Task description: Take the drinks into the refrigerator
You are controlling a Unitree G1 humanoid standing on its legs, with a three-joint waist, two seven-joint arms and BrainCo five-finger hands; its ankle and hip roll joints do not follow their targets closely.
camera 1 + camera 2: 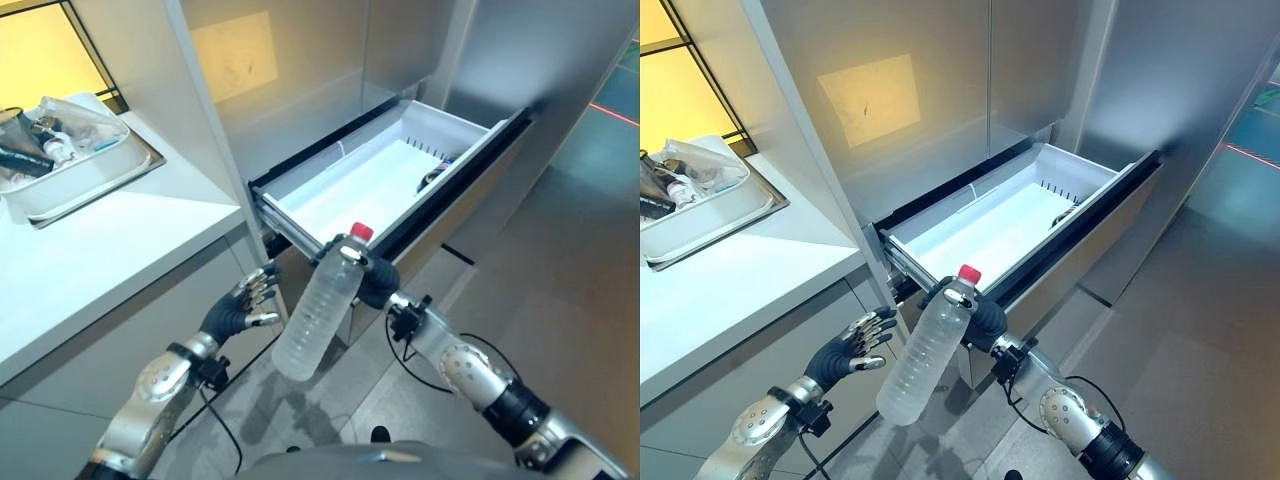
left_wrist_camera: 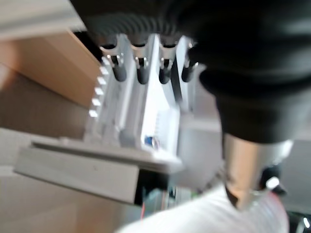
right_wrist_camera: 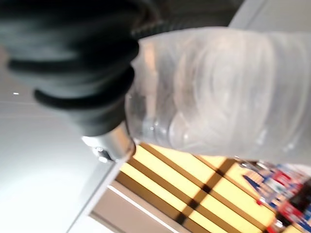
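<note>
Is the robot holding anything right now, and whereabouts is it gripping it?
Yes: its right hand holds a clear water bottle with a red cap, gripped near the neck, body hanging down before the open drawer. The left hand holds nothing.

White surface (image 1: 120, 235) at left of frame; a white tray (image 1: 95, 172) of mixed items sits on it, upper left. Open refrigerator drawer (image 1: 370, 185) at centre; a dark item (image 1: 437, 176) lies inside.

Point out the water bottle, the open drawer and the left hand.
water bottle (image 1: 312, 325), left eye view, clear body
open drawer (image 1: 975, 235), right eye view, white inner floor
left hand (image 1: 845, 352), right eye view, dark cover
</note>
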